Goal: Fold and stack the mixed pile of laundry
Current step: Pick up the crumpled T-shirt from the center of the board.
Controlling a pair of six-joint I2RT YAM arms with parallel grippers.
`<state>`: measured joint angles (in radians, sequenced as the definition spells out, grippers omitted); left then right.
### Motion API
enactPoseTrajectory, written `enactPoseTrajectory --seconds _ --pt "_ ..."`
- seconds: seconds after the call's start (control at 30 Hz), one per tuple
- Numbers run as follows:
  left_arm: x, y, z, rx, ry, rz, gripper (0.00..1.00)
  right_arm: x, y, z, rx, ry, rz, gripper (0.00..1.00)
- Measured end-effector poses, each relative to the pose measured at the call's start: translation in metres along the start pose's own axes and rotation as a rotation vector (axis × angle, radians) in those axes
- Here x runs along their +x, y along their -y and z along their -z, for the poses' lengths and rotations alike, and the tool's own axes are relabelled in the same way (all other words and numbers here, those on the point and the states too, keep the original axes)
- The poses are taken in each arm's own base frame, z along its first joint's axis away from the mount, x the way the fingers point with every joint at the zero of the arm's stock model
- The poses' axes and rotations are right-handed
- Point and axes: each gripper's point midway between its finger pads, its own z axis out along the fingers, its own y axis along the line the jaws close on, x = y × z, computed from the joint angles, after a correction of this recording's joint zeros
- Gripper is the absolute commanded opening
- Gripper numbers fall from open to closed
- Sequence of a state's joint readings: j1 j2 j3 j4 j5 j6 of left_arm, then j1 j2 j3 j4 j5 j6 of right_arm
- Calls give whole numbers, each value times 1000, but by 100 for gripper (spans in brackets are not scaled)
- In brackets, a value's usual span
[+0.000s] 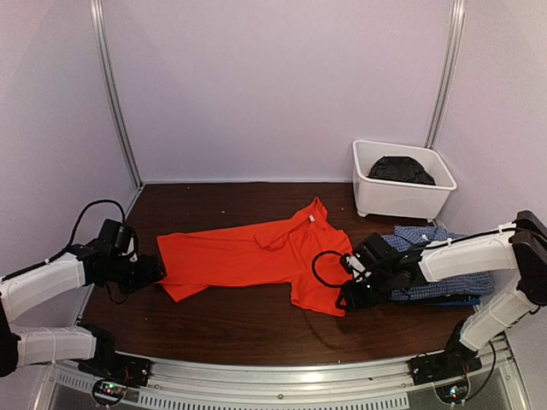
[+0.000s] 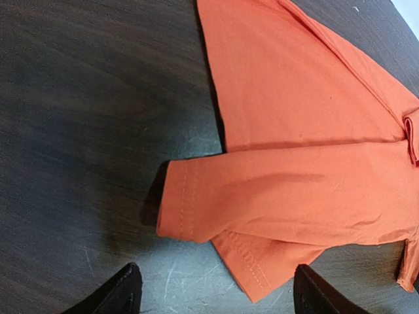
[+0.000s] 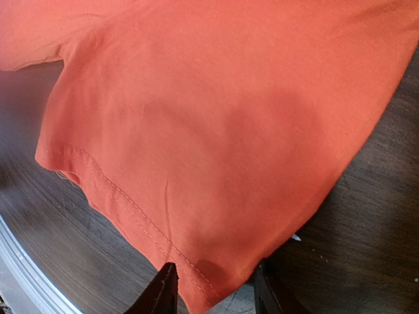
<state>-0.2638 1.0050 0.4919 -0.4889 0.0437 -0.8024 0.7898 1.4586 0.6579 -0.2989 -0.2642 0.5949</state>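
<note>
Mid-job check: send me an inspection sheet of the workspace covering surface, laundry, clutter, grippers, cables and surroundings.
Surface: dark wooden table, scuffed, with a few pale specks.
Job's things: orange shirt spread out at centre; folded blue-check shirt at right, on top of a dark piece; black garment inside the tub.
Clutter: white tub at back right.
Grippers: left gripper open, at the orange shirt's left end; right gripper open, fingers either side of the shirt's hem.
Cables: left cable loop arches above the arm; right cable loop overlaps the orange shirt.
Surroundings: pale walls, metal posts, metal rail at the near edge.
</note>
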Motion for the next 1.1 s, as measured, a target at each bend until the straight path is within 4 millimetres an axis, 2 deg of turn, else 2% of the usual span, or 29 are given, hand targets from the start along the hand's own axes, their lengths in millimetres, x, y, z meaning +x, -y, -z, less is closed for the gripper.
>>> enactPoseTrajectory --seconds 0.13,0.4,0.67,0.83,1.1 --pt "-1 -4 -1 -28 9 -5 78 1 -1 -3 -19 12 -24 0" --pt "5 -17 -14 -103 -24 5 71 2 -3 -5 -36 9 -39 0" --pt "-4 -13 -29 -112 -29 7 65 -2 -5 2 -45 29 -36 0" --pt "-7 -9 -35 -104 -28 16 57 -5 -6 7 -55 46 -36 0" --pt "-12 -5 -38 -90 -9 30 21 -8 -7 10 -61 57 -37 0"
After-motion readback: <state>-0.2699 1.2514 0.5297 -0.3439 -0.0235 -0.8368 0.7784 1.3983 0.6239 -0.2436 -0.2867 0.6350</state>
